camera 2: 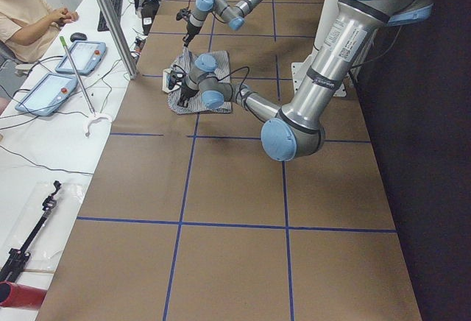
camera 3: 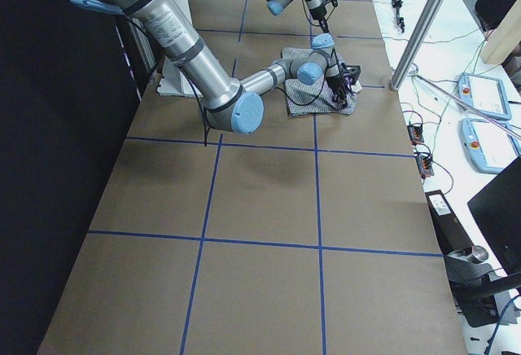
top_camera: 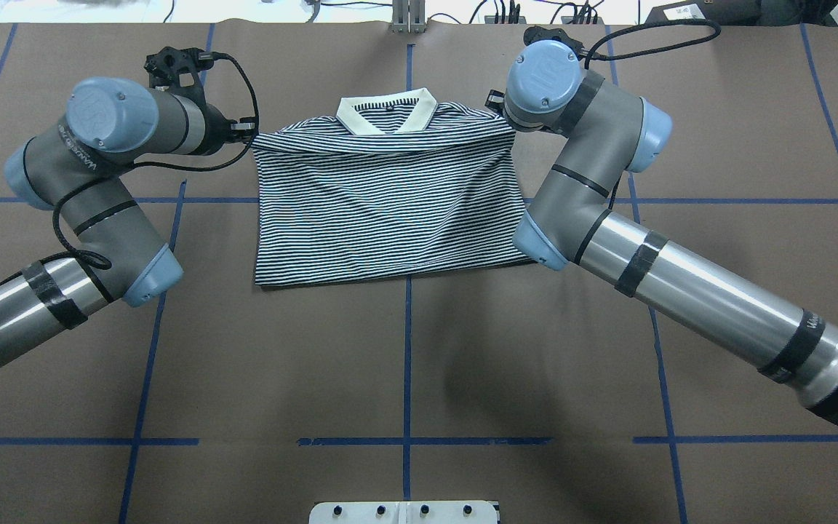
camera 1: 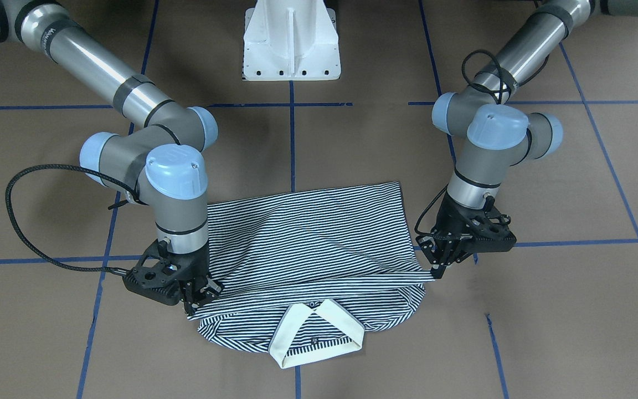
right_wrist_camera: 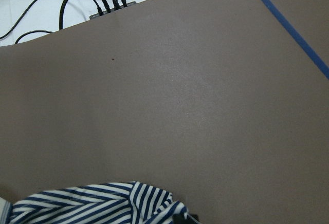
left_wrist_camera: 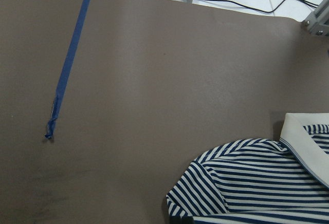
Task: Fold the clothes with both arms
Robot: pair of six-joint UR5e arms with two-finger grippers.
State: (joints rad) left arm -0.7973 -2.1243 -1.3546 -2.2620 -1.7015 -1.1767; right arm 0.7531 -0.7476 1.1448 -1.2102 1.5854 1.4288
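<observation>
Thin-striped polo shirt (camera 1: 308, 238) doubled over, cream collar showing — left gripper (camera 1: 436, 270) and right gripper (camera 1: 200, 296) clamp its fold corners.

Brown table (top_camera: 281, 364) gridded with blue tape (top_camera: 463, 441).
</observation>
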